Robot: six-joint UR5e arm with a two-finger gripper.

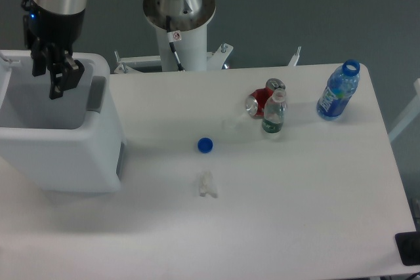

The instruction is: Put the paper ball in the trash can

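The gripper (51,78) is held over the open mouth of the trash can (65,152), fingers spread apart with nothing seen between them. The paper ball is not visible anywhere in view; it is judged to be inside the bin, hidden by the near wall, but that cannot be confirmed.

Risks: the fingertips sit low, near the rim, so a sideways retract could clip the bin wall and shift it. A straight lift is called for first.

Elsewhere on the table (295,214): blue cap (205,145), flat whitish scrap (207,185), red can (261,100), small bottle (275,113), blue bottle (338,91), all well apart from the bin.
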